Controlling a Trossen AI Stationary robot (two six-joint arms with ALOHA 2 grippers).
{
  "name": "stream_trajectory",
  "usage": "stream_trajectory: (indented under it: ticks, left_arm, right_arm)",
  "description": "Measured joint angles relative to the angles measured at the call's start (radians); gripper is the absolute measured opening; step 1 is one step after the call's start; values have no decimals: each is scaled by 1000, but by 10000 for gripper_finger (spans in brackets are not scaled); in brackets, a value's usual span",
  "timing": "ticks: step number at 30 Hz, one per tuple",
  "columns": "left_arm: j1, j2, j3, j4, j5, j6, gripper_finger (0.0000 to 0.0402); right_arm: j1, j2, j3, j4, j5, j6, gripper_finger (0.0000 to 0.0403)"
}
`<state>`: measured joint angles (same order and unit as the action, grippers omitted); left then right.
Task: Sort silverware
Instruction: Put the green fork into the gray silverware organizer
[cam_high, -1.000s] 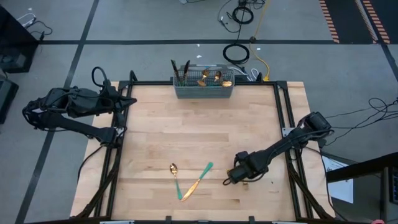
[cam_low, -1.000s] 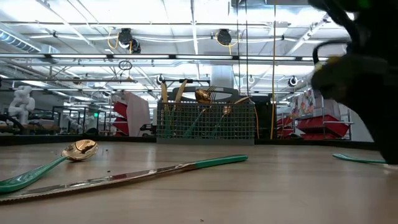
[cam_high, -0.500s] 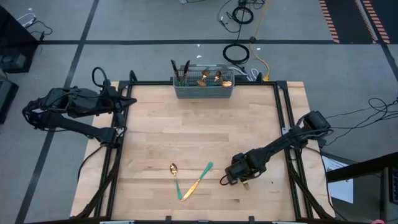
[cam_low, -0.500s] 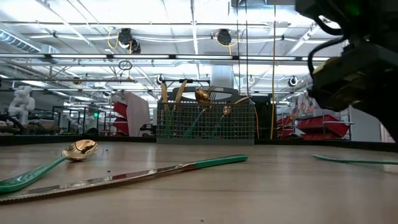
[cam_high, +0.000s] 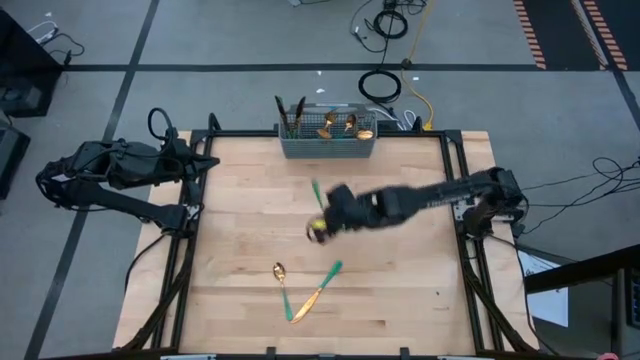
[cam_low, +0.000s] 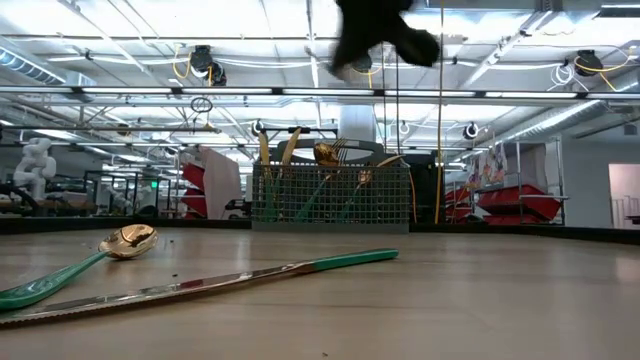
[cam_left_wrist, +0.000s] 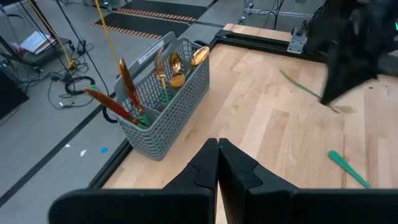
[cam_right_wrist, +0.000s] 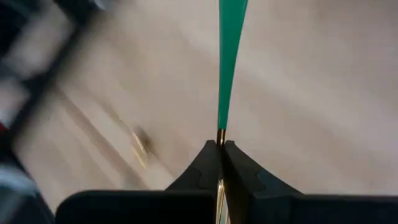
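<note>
My right gripper (cam_high: 325, 215) hangs above the middle of the table, shut on a piece of silverware whose teal handle (cam_high: 316, 192) points toward the far edge. Its gold head (cam_high: 318, 229) is toward the near edge and too blurred to name. A gold spoon (cam_high: 281, 284) and a knife (cam_high: 320, 289), both teal-handled, lie flat on the wood near the front. More silverware stands in the grey mesh basket (cam_high: 327, 146) at the far edge. My left gripper (cam_left_wrist: 217, 152) waits shut at the table's far left. My right gripper pinches the piece between its two fingers where the teal handle meets the gold neck (cam_right_wrist: 220, 132). The fingers slant downward from the table's right side. The handle (cam_right_wrist: 230, 56) sticks out beyond the fingertips. The piece is lifted clear of the table.
The basket (cam_low: 330, 198) has several gold heads and handles standing up out of it. Black frame rails run along the table's left and right edges (cam_high: 455, 180). Bare wood lies between the basket and the spoon and knife (cam_low: 230, 281).
My right gripper has taken the teal-handled piece up off the wood near the table's right front. It has swung fast up and toward the table's middle and far side, rolling as it went. The spoon and knife have not moved.
</note>
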<state>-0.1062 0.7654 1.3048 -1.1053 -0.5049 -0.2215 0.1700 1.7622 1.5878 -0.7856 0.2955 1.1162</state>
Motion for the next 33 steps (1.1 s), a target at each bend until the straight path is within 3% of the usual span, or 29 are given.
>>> stream_trajectory:
  ticks: [3, 6, 9, 13, 16, 21, 23, 25, 29, 33]
  left_arm:
    - [0, 0, 0, 0, 0, -2, 11]
    - [0, 0, 0, 0, 0, -7, 11]
    - [0, 0, 0, 0, 0, -14, 11]
    - [0, 0, 0, 0, 0, -35, 11]
    - [0, 0, 0, 1, 0, -57, 11]
    - [0, 0, 0, 56, 0, -61, 11]
    - [0, 0, 0, 99, 4, -61, 11]
    - [0, 0, 0, 163, 6, -54, 11]
    - [0, 11, 1, 388, -2, 140, 11]
    - [0, 49, 1, 598, -4, 442, 11]
  right_arm:
    - [-72, -1, 58, 192, 90, -88, 0]
    - [-134, -2, 65, 520, 131, -132, 0]
    - [-193, 0, 65, 862, 133, -178, 0]
    - [-254, 4, 65, 1153, 153, -314, 0]
    - [-295, 5, 65, 1366, 77, -303, 0]
    - [-336, 50, 68, 1615, 143, -201, 0]
    - [-351, 75, 64, 1620, 78, -251, 0]
    - [-366, 103, 57, 1628, 16, -141, 0]
    - [-386, 202, 40, 1922, 47, 121, 0]
    - [-360, 315, 39, 2348, 121, 134, 0]
